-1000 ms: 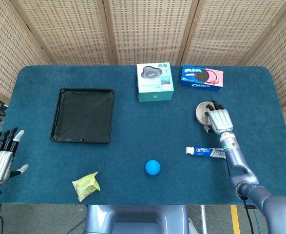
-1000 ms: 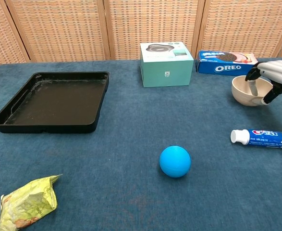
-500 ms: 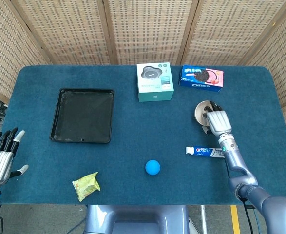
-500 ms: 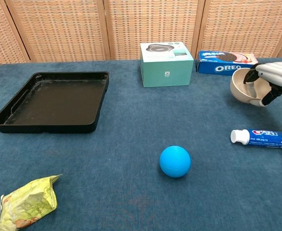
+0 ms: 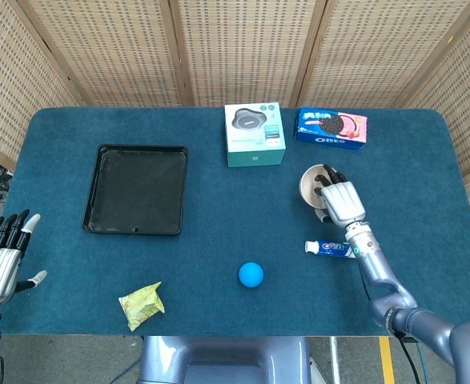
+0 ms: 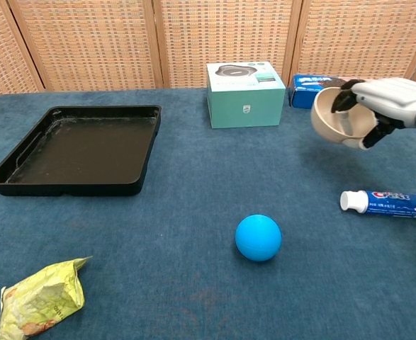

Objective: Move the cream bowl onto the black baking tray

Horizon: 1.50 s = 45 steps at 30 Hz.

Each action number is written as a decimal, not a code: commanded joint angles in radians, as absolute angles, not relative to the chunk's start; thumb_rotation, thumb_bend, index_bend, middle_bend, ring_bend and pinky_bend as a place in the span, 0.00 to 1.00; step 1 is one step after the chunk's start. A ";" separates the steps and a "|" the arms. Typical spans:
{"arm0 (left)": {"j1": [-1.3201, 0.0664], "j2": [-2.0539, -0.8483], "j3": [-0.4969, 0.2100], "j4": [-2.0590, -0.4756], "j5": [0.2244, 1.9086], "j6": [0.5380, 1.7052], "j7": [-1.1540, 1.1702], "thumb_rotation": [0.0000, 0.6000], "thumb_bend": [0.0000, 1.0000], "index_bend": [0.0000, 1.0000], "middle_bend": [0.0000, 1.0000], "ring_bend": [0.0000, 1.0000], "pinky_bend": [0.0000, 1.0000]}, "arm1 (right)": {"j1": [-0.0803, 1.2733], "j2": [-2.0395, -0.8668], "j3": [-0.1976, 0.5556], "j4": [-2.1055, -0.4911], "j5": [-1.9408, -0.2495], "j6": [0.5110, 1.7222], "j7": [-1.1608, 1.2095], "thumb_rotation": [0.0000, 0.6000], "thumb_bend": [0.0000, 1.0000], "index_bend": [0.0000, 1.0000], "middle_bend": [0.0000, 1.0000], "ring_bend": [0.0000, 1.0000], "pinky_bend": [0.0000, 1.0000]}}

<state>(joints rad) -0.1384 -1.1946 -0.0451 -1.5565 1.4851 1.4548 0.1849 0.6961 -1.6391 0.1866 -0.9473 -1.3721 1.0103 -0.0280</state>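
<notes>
On the blue-carpeted worktop (image 5: 218, 240), seven loose things in all, one of each. At far right, one round cream bowl (image 6: 341, 117), gripped at the rim by the right hand (image 6: 390, 99), fingers (image 6: 346, 93) hooked over the edge and clamped on it, thumb under the wall; lifted clear of the worktop and tilted, mouth turned toward the right. Seen from the head view, same bowl (image 5: 312, 185) just ahead of the right hand (image 5: 340, 202), well apart from the tray.

Over on the left side, one shallow black rectangular baking tray (image 5: 101, 200), nothing lying in it; in the chest view the tray (image 6: 9, 173) sits at the left edge.

Along the back, one teal cardboard box (image 5: 255, 134) printed with a round appliance, and beside it to the right one blue Oreo biscuit packet (image 5: 331, 128), partly hidden behind the bowl in the chest view.

Nearer the front: one blue ball (image 6: 258, 237) about mid-worktop, one white-capped toothpaste tube (image 6: 385, 202) lying flat below the raised bowl, one crumpled yellow-green snack packet (image 6: 40, 299) at front left.

At the left front corner, left hand (image 5: 2, 258) holding nothing, fingers straight and slightly apart, off the worktop edge.
</notes>
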 commanded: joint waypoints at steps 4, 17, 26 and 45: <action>-0.141 -1.194 -0.044 -1.552 1.484 1.446 0.167 1.00 0.08 0.00 0.00 0.00 0.00 | 0.706 -1.619 0.197 -1.145 -1.349 1.031 -0.198 1.00 0.53 0.67 0.33 0.10 0.25; -0.145 -1.197 -0.037 -1.527 1.480 1.424 0.116 1.00 0.08 0.00 0.00 0.00 0.00 | 0.787 -1.747 0.229 -1.189 -1.267 0.959 -0.362 1.00 0.53 0.67 0.34 0.10 0.25; -0.147 -1.200 -0.038 -1.513 1.468 1.412 0.104 1.00 0.08 0.00 0.00 0.00 0.00 | 0.815 -1.791 0.229 -1.138 -1.267 0.950 -0.356 1.00 0.52 0.65 0.32 0.10 0.25; -0.141 -1.197 -0.031 -1.524 1.486 1.431 0.111 1.00 0.08 0.00 0.00 0.00 0.00 | 0.708 -1.609 0.194 -1.349 -1.267 1.076 -0.395 1.00 0.30 0.26 0.03 0.00 0.14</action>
<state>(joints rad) -0.1415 -1.1981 -0.0311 -1.5233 1.4853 1.4299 0.1111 0.7470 -1.6587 0.2042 -1.2963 -1.2682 1.0316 -0.3850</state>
